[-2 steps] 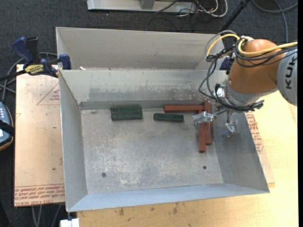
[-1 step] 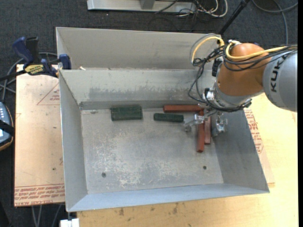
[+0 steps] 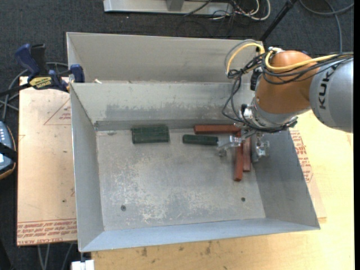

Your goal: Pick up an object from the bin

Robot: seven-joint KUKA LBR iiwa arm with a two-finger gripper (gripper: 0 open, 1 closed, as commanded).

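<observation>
My gripper [image 3: 243,147] is down at the right side of the bin, under the orange wrist cover. Its two fingers stand apart, one on each side of a reddish-brown stick [image 3: 240,166] that lies lengthwise on the bin floor and pokes out towards the front. The fingers are not closed on it. A second reddish-brown stick [image 3: 215,129] lies crosswise just behind the gripper, against the back wall. A short dark green stick [image 3: 199,140] lies just left of the gripper.
A thicker dark green block [image 3: 150,135] rests further left by the back wall. The arm comes in over the right rim. The bin's sloped walls rise on all sides.
</observation>
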